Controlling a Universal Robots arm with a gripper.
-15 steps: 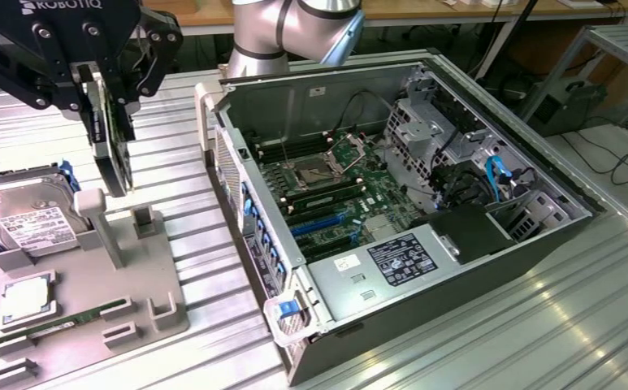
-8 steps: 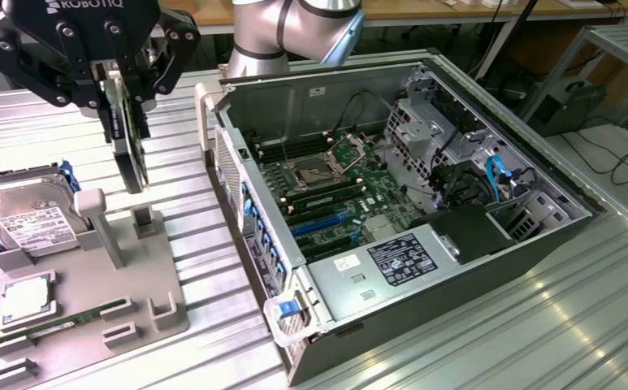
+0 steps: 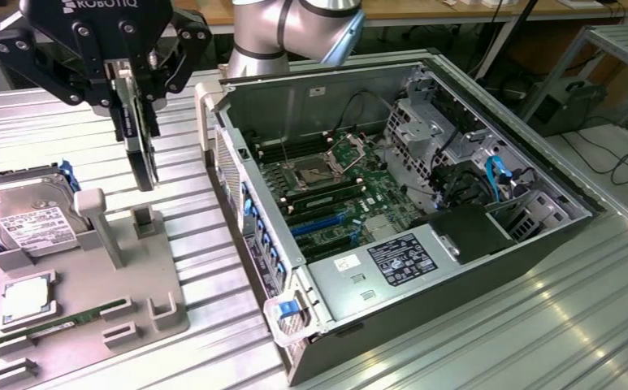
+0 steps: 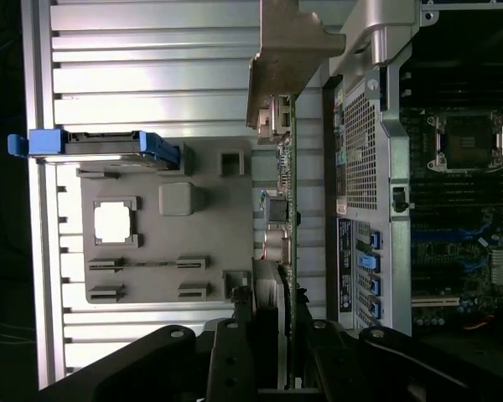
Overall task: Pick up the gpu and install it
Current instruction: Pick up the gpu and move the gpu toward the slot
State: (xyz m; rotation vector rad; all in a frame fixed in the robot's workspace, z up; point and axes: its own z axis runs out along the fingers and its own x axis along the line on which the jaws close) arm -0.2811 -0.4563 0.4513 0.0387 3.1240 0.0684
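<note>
- The gpu (image 3: pixel 142 154), a thin flat dark card with a green circuit-board edge and a long silver metal end bracket (image 4: pixel 289 42), hangs on edge in the air, its long side pointing down.
- The black two-finger gripper (image 3: pixel 136 91) is clamped narrowly on the card's upper end, one finger on each flat face. In the wrist view the card (image 4: pixel 278 209) runs out edge-on from between the fingers of the gripper (image 4: pixel 272 343).
- The card's lower end is high above the bare ribbed surface between the grey moulded plastic holder tray (image 3: pixel 129 284) and the computer case, and looks clear of it.
- In that tray lie a boxy silver hard drive with a white label (image 3: pixel 21 219) in a blue carrier, a square silver processor chip (image 3: pixel 27 296) and a narrow green memory stick (image 3: pixel 70 321).
- Seen from the wrist, the tray (image 4: pixel 226 218) sits just beside the card, with the chip (image 4: pixel 115 222) and the drive (image 4: pixel 101 144) further off.
- On the exterior view's right of the card stands the open dark-grey computer case (image 3: pixel 552 244), lying on its side with the green motherboard (image 3: pixel 335 179) exposed. The card is beside the case, outside it.
- The case's perforated rear panel (image 4: pixel 360 126) is near the card's board side.
- Everything rests on a ribbed aluminium surface (image 3: pixel 573 325).
- The silver robot arm (image 3: pixel 281 32) rises behind the case.
</note>
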